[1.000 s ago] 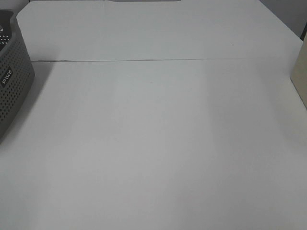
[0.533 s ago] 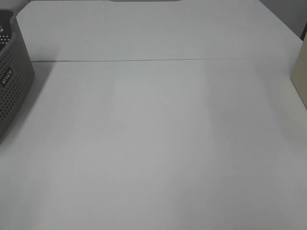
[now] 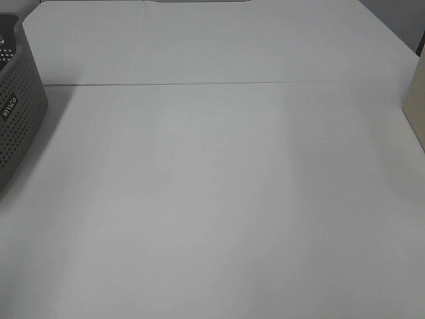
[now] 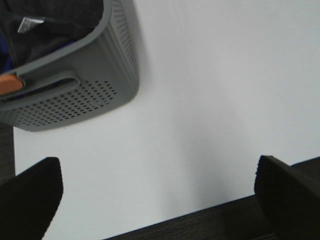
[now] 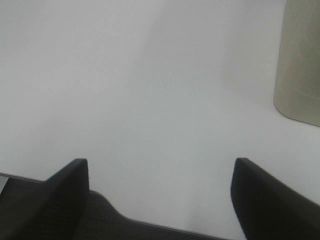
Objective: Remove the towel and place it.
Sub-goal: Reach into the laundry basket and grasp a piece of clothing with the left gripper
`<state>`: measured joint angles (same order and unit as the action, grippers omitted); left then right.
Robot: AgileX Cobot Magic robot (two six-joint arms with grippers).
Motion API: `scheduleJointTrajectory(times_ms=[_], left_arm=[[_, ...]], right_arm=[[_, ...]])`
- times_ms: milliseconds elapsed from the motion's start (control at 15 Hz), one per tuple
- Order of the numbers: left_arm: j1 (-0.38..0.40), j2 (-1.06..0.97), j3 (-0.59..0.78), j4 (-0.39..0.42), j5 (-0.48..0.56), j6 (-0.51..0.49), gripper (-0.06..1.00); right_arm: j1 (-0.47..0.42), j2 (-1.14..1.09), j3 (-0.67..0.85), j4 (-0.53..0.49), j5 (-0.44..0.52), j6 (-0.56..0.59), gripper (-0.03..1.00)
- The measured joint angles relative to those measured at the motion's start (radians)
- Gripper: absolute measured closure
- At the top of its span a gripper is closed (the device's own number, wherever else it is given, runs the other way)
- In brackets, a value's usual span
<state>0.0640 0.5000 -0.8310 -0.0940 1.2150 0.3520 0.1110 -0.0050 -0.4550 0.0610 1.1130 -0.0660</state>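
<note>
The dark towel (image 4: 50,22) lies inside the grey perforated basket (image 4: 75,95), with a white label showing on it. The basket stands at the table's left edge in the high view (image 3: 16,113); there its inside hardly shows. My left gripper (image 4: 157,200) is open and empty, above the table's near edge, some way from the basket. My right gripper (image 5: 160,195) is open and empty above the table's near edge. Neither arm shows in the high view.
A beige container (image 5: 300,60) stands on the white table (image 3: 219,186) at the right edge, also in the high view (image 3: 415,106). A seam (image 3: 199,84) crosses the table. An orange thing (image 4: 10,84) and a blue patch show in the basket.
</note>
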Motion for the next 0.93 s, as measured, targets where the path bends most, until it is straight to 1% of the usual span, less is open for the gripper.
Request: scheduleJointTrajectory(times_ms=[200,267,333,533,667,733,800,933], left_arm=[[0.0,0.212,-0.176,0.006,0.002,0.179,-0.03],[0.0,0.312,-0.281,0.009,0.002,0.268,-0.03],[0.0,0.38,-0.347,0.011,0.002,0.324,-0.03],[0.0,0.614,-0.555,0.028,0.003,0.42,-0.03],[0.0,0.755,-0.691,0.066,0.002,0.491,-0.03],[0.0,0.791,-0.726,0.079,0.002,0.514,-0.03],[0.0,0.861,-0.788,0.114,0.003,0.552,-0.03],[0.0,0.981,-0.898,0.217,0.002,0.589,-0.03]], right_arm=[[0.0,0.0,0.0,0.0,0.0,0.0,0.21],[0.0,0.0,0.0,0.0,0.0,0.0,0.21],[0.0,0.0,0.0,0.0,0.0,0.0,0.21],[0.0,0.0,0.0,0.0,0.0,0.0,0.21],[0.0,0.0,0.0,0.0,0.0,0.0,0.21],[0.0,0.0,0.0,0.0,0.0,0.0,0.21],[0.0,0.0,0.0,0.0,0.0,0.0,0.21],[0.0,0.0,0.0,0.0,0.0,0.0,0.21]])
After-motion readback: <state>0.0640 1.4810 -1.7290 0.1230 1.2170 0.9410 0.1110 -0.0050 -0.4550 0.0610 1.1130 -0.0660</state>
